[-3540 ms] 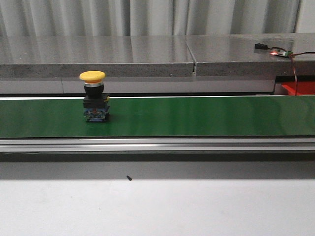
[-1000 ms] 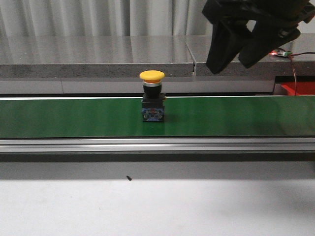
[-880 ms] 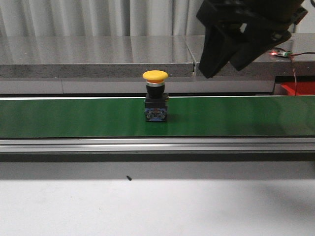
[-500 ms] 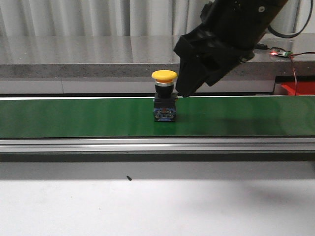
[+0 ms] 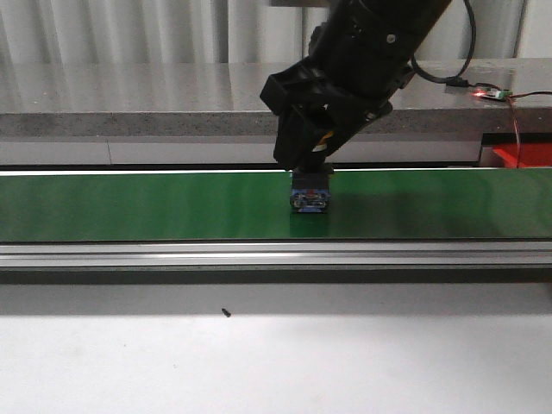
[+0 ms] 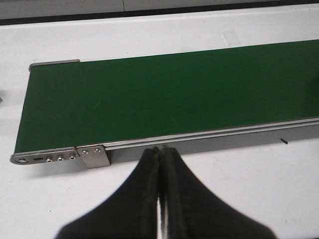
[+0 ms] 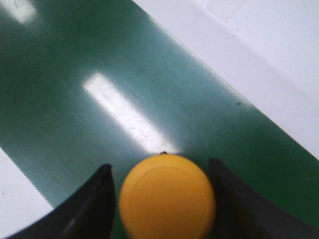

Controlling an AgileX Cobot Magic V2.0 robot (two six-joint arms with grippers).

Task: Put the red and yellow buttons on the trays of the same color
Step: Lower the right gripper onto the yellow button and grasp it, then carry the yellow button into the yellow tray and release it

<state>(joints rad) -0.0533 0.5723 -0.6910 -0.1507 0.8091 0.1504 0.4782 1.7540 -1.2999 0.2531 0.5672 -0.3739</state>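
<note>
Since the yellow cap sits between two spread fingers with gaps on both sides, the step in hand is judged to be the closing grasp.

Button position: the yellow button is stood upright on the green belt; in the front view only its dark base is seen below the arm.
Right gripper: the right gripper is held wide apart astride the cap, one finger on each side, neither seen touching it.
Left gripper: the left gripper is pressed together, nothing held, parked near the belt's end plate, well apart from the button.
Centring: the cap is seen roughly midway between the fingers; this should be kept so that neither pad tips the button on closing.
Depth: a grip below the domed cap, on the neck or body, is judged safer; the cap edge may slip.
Timing: if the belt is running, closing should be prompt.
Lift: a straight vertical lift is advised.
Destination: a red edge is seen at far right; a yellow tray is not in view.
</note>
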